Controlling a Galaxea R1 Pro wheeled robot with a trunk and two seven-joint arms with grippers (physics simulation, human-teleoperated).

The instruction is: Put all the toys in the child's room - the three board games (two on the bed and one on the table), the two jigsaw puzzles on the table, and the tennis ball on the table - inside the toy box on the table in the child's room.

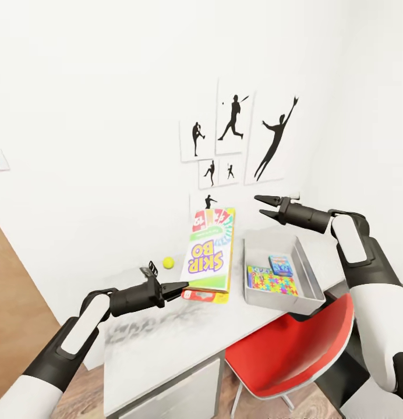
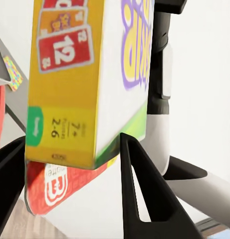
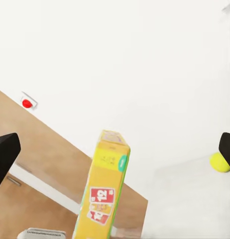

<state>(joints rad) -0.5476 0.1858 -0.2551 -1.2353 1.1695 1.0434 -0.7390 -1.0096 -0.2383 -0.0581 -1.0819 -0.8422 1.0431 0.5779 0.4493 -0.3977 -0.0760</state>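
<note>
Here, the left gripper (image 1: 181,289) pinches the near end of the SKIP-BO box (image 1: 208,256), tilted up off the table (image 1: 166,343). Right of it, the toy box (image 1: 309,282) holds a jigsaw puzzle (image 1: 273,284). Farther back, the tennis ball (image 1: 168,262) rests, while the right gripper (image 1: 264,206) hovers, fingers spread.

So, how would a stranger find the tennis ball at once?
Look at the table under the black sports pictures. The tennis ball lies near the wall, beside the SKIP-BO box. It is the only small, round, plain yellow-green thing there.
</note>
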